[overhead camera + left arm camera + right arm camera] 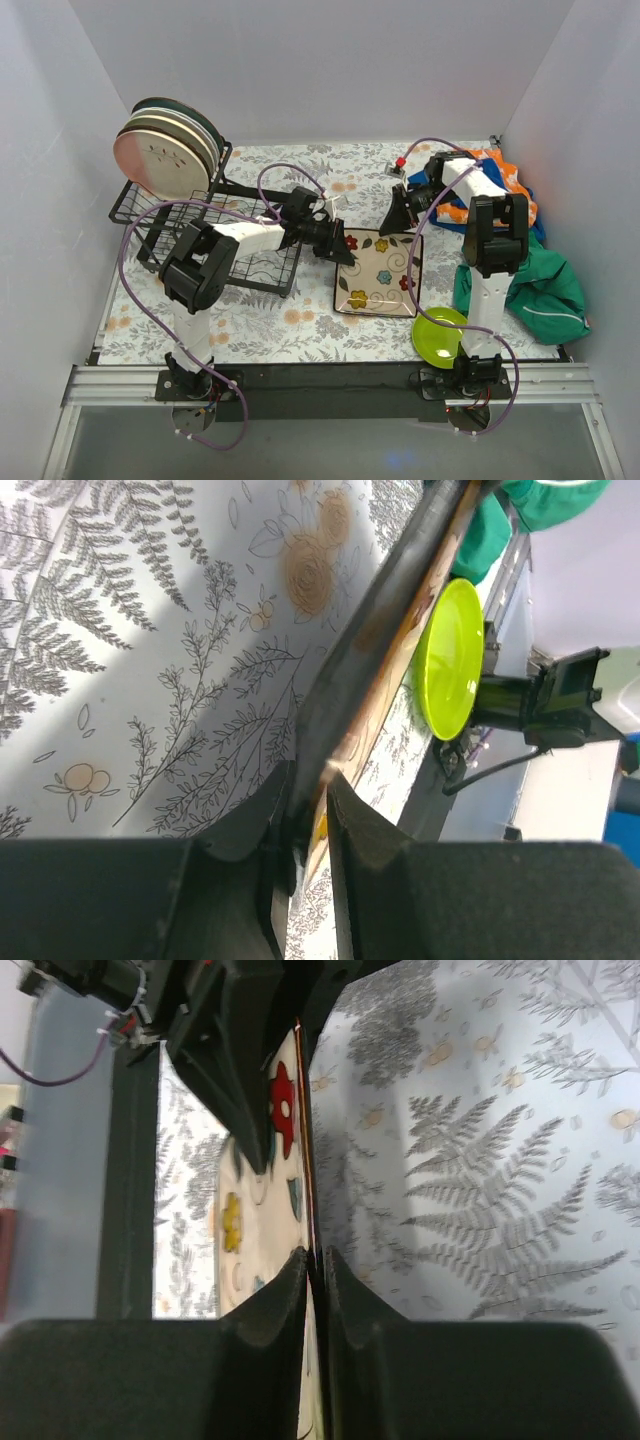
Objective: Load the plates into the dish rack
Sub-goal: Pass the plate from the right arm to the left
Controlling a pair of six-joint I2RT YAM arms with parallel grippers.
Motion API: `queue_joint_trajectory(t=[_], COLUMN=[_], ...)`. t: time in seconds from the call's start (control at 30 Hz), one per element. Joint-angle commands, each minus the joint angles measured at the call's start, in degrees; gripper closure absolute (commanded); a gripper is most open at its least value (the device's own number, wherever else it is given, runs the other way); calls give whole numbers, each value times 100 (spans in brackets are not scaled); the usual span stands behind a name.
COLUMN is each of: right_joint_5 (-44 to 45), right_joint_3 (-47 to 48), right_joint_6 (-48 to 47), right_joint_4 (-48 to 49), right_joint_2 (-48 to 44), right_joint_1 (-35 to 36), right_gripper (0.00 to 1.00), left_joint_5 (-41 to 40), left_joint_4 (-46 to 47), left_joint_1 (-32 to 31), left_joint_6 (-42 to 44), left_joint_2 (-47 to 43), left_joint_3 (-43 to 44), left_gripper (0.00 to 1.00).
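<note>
In the middle of the top view is the square cream ceramic plate with coloured flowers point(378, 275). The left tool point(345, 252) grips its left edge and the right tool point(397, 226) grips its top edge. Round ceramic plates point(165, 150) stand in the black wire dish rack point(140, 215) at upper left, and a lime green round plate point(440, 337) sits at lower right.

No legible text or labels anywhere

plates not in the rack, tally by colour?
cream square plate with flowers: 1
lime green round plate: 1
total: 2 outside the dish rack
</note>
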Motion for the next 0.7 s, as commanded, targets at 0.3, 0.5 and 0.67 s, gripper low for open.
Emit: queue_joint_trajectory(t=[0.3, 0.5, 0.67], right_joint_5=[1454, 2614, 2625], right_joint_3=[1485, 1863, 1374], right_joint_6=[1290, 1827, 2222], right_joint_4=[597, 1486, 2662], right_joint_2=[-155, -629, -1174], right_joint_1=[14, 14, -4], right_gripper=[43, 36, 1], left_joint_5=[-1174, -1437, -1674], left_joint_4=[-293, -433, -469], left_joint_1=[93, 93, 93], left_joint_6=[670, 1004, 1241], left_joint_2=[-1257, -1775, -2128], left_joint_3=[337, 275, 134], left_gripper=[100, 100, 100])
